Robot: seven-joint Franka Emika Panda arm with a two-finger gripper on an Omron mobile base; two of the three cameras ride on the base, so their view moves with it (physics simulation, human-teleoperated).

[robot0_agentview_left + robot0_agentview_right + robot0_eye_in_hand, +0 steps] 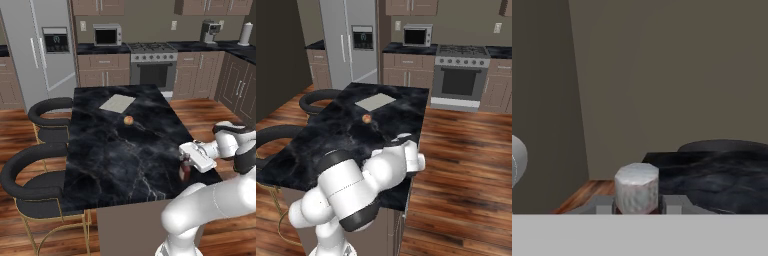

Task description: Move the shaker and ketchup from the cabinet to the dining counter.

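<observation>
Ketchup [186,173] is found low on the right of the left base view, pinched in the end effector [186,163], whose jaws are drawn in narrow around the bottle's upper part. Whether the bottle's base is resting on the marble or hanging just above it can't be told from here, tbh.

Going left to right in that view: a grey fridge [35,50] is seen at the upper left, and two black stools with gold legs [47,117] are parked along the left side of the bench [115,160]. The black, white-veined bench top takes up the middle. A pale flat mat [117,103] is laid on its far half, with a small round orange-ish thing [128,120] just in front of it, apart from it. What that little thing is can't be made out. Further back, a microwave [107,36] and a stove [153,65] are lined up against the wall. The dark red bottle is then reached near the bench's front right corner, well apart from the mat.

In the right base view the mat [375,102] and the round thing [366,118] are seen on the bench [311,150] too.

In the hand view the ketchup [637,192] is shown bottom centre, its pale grey top poking up between the finger tips [673,204], with the bench edge [712,175] to the right.
</observation>
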